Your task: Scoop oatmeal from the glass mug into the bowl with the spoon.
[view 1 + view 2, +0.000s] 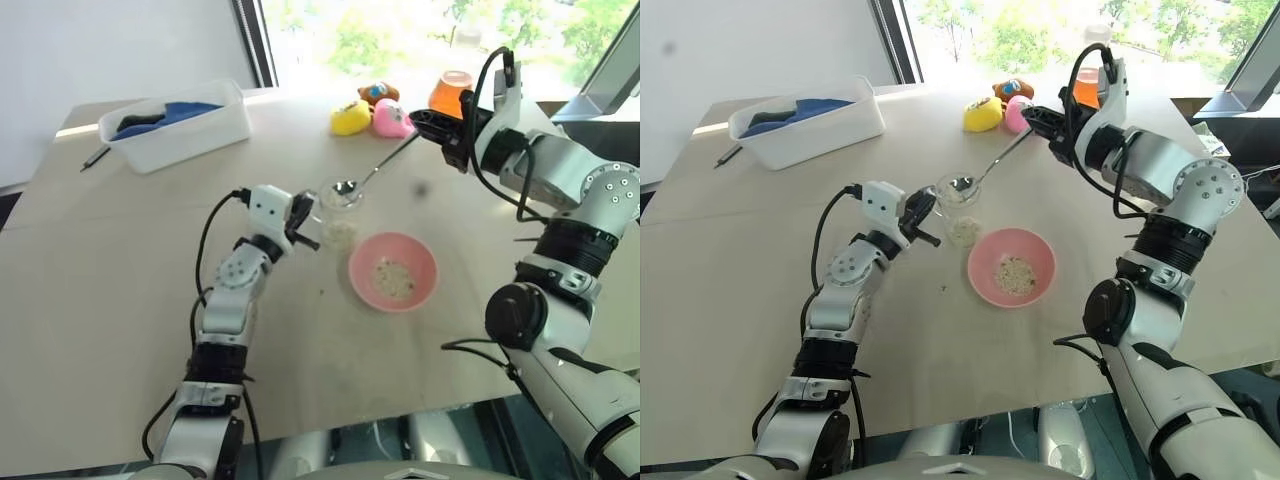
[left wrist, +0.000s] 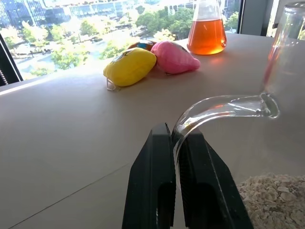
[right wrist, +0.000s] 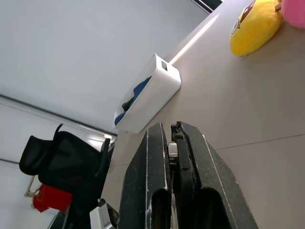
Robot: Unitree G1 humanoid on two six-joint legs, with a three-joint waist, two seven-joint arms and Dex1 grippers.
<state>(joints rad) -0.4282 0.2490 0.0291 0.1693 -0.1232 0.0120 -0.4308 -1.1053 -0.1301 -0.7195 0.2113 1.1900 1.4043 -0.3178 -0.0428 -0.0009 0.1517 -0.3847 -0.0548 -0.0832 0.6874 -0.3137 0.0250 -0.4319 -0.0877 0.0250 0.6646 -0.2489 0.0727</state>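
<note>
Both head cameras look forward and down over the desk [image 1: 120, 300], sharing it whole. Each wrist camera sits low and close behind its gripper, both catching the far yellow toy [image 2: 129, 67].

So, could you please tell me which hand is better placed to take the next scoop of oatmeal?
Right. The right hand holds the spoon, its head at the glass mug; the left hand is pinching the mug's handle.

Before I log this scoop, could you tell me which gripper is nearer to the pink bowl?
Left. The left gripper holds the mug by its handle just beside the bowl; the right gripper grips the spoon high above the table, farther back.
</note>
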